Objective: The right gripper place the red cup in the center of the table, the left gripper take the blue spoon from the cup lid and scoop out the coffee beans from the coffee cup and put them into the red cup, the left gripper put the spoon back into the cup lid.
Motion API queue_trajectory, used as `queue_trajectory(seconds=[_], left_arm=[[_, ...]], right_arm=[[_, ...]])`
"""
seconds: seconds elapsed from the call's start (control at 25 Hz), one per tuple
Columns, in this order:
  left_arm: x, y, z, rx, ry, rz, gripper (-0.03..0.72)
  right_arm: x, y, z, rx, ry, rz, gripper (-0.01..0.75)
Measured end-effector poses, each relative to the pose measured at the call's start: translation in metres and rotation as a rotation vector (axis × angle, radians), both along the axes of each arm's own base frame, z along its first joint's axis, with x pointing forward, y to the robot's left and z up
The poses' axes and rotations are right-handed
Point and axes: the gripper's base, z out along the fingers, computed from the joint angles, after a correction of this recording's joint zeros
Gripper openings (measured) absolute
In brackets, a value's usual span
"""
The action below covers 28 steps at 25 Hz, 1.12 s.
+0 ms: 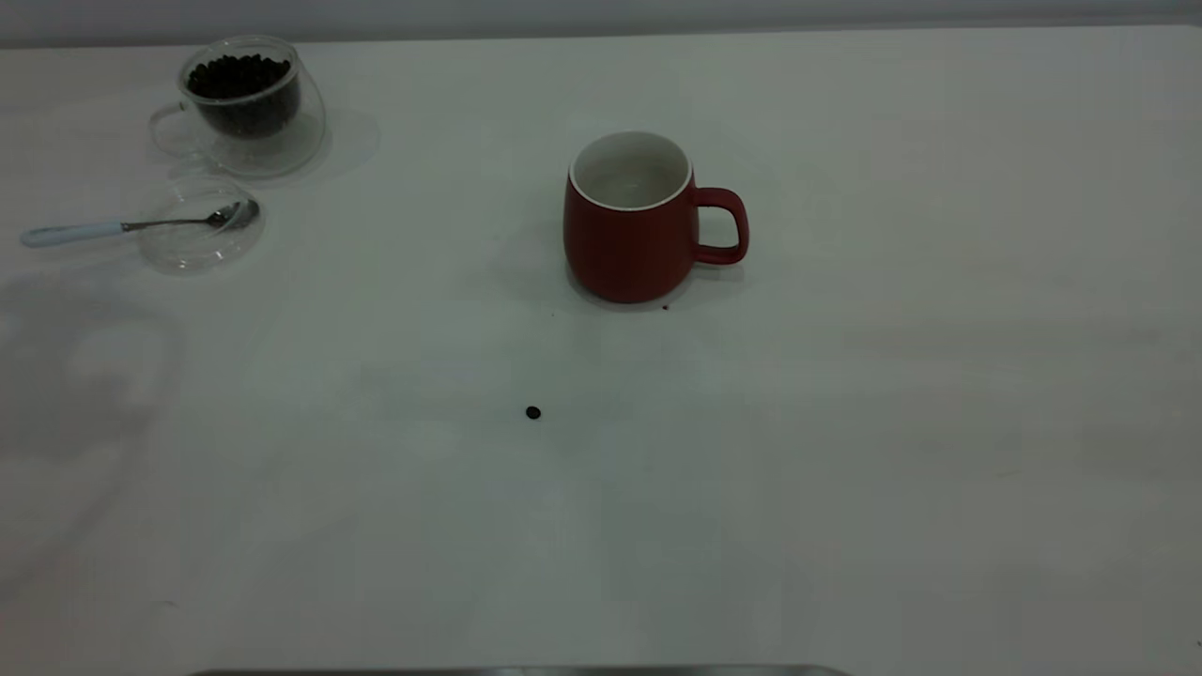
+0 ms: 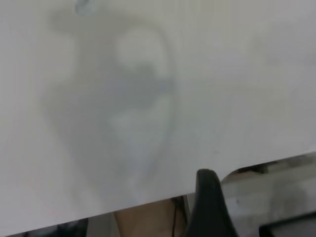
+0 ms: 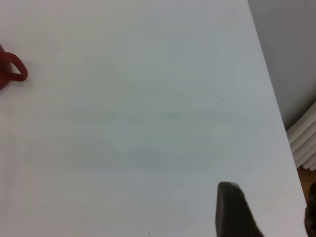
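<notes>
The red cup [image 1: 631, 221] stands upright near the middle of the table [image 1: 845, 422], its handle to the right; only its handle [image 3: 15, 69] shows in the right wrist view. At the far left, the glass coffee cup [image 1: 246, 103] holds a heap of coffee beans [image 1: 239, 80]. In front of it the blue spoon [image 1: 122, 226] lies with its bowl in the clear cup lid [image 1: 200, 225]. My left gripper [image 2: 210, 207] hangs over the table's edge, holding nothing I can see. My right gripper [image 3: 271, 217] is open and empty over bare table, far from the cup. Neither arm shows in the exterior view.
One stray bean [image 1: 532, 412] lies on the table in front of the red cup, and a dark speck [image 1: 666, 306] sits at the cup's base. The table's edge [image 3: 269, 98] runs close by the right gripper.
</notes>
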Motion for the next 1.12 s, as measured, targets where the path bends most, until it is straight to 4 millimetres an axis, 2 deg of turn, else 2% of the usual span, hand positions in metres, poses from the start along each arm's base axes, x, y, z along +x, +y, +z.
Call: queue_trajectory(seconds=[0.28,0.56,0.68,0.88,1.12], left_arm=[[-0.071,-0.008,0.039,0.013,-0.161,0.035,0.595],[-0.148,-0.024,0.056,0.000,-0.333,0.006,0.595],[-0.178,-0.033,0.049,-0.010,-0.380,-0.048,0.595],[-0.221,-0.039,0.018,-0.028,-0.403,-0.103,0.595],[-0.252,-0.034,-0.022,-0.009,-0.410,-0.029,0.595]], right_arm=[[0.000,0.000,0.000,0.000,0.000,0.000,0.384],[0.000,0.000,0.000,0.000,0.000,0.000,0.384],[0.000,0.000,0.000,0.000,0.000,0.000,0.384],[0.000,0.000,0.000,0.000,0.000,0.000,0.384],[0.000,0.000,0.000,0.000,0.000,0.000,0.384]])
